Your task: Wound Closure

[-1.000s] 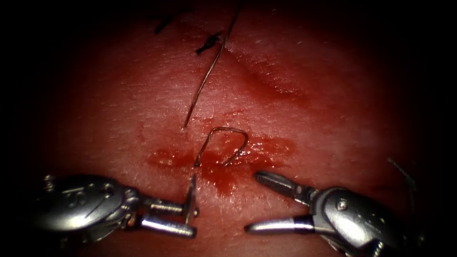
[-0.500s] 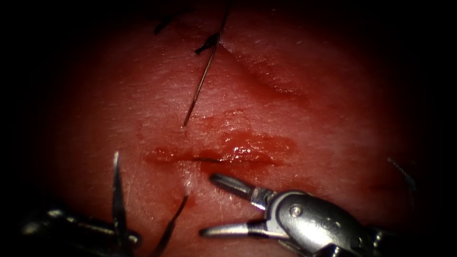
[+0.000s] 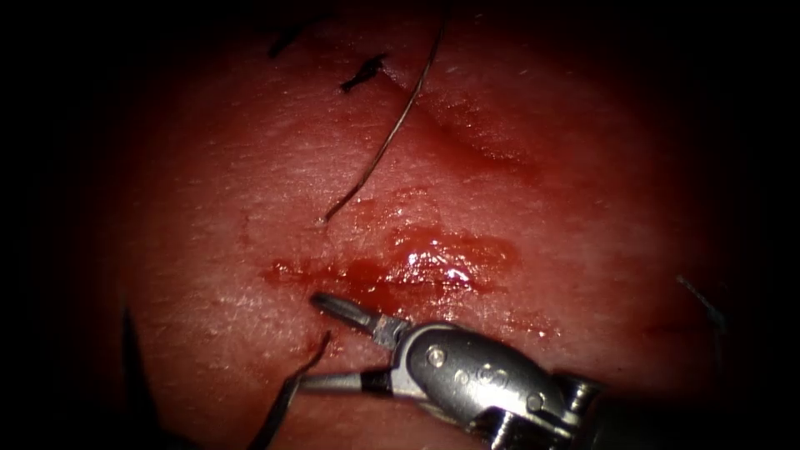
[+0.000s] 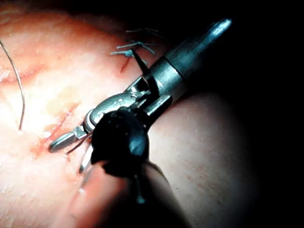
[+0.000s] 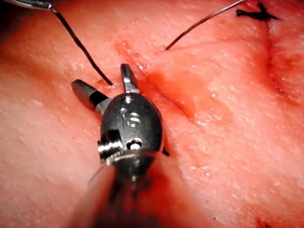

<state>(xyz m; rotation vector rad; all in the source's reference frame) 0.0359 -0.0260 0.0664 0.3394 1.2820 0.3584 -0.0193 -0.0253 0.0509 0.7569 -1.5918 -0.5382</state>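
Right tool (image 3: 321, 343): jaws spread wide, holding nothing; upper jaw tip at the cut's (image 3: 392, 275) 6 o'clock edge.
Left tool: jaws cannot be judged.
Thread (image 3: 387, 137): one strand running toward 1 o'clock from the cut; a second (image 3: 287, 392) crossing the lower jaw.
Needle: place cannot be told.
Tissue (image 3: 583, 217): one knot (image 3: 362, 73) at 12 o'clock.

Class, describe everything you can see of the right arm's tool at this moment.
The right arm's tool is shiny grey metal: a rounded wrist housing with a screw, ending in a pincer of two slim ridged fingers. They stand open and hold nothing. It lies low over the tissue, just below the cut with its red fluid. A dark thread comes out of the tissue between the fingers.
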